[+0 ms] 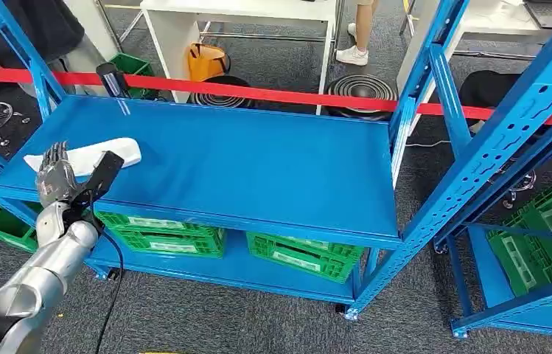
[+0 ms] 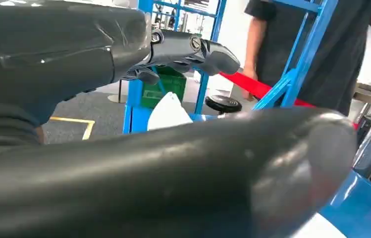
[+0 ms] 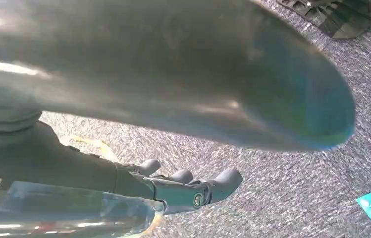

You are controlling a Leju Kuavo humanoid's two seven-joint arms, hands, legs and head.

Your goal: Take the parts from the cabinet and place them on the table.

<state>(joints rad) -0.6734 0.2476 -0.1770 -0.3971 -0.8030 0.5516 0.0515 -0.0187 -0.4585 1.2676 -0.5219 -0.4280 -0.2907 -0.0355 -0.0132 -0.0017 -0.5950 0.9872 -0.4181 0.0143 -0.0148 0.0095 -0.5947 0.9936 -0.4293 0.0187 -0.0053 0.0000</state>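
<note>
A white, flat, elongated part (image 1: 94, 155) lies on the left end of the blue cabinet shelf (image 1: 258, 162). My left hand (image 1: 63, 181) is raised at the shelf's front left edge, just in front of the part, fingers spread and pointing up, the dark thumb toward the part. In the left wrist view the white part (image 2: 168, 113) shows in the gap between the thumb and fingers of my left hand (image 2: 124, 163), untouched. My right hand (image 3: 74, 163) hangs over grey carpet with its fingers (image 3: 193, 191) stretched out and nothing in them.
A dark cylinder (image 1: 114, 77) stands at the shelf's back left edge. Green crates (image 1: 162, 237) fill the lower shelf. A red tape (image 1: 273, 94) runs behind the cabinet. A second blue rack (image 1: 523, 147) stands to the right. A person (image 2: 317, 49) stands behind the cabinet.
</note>
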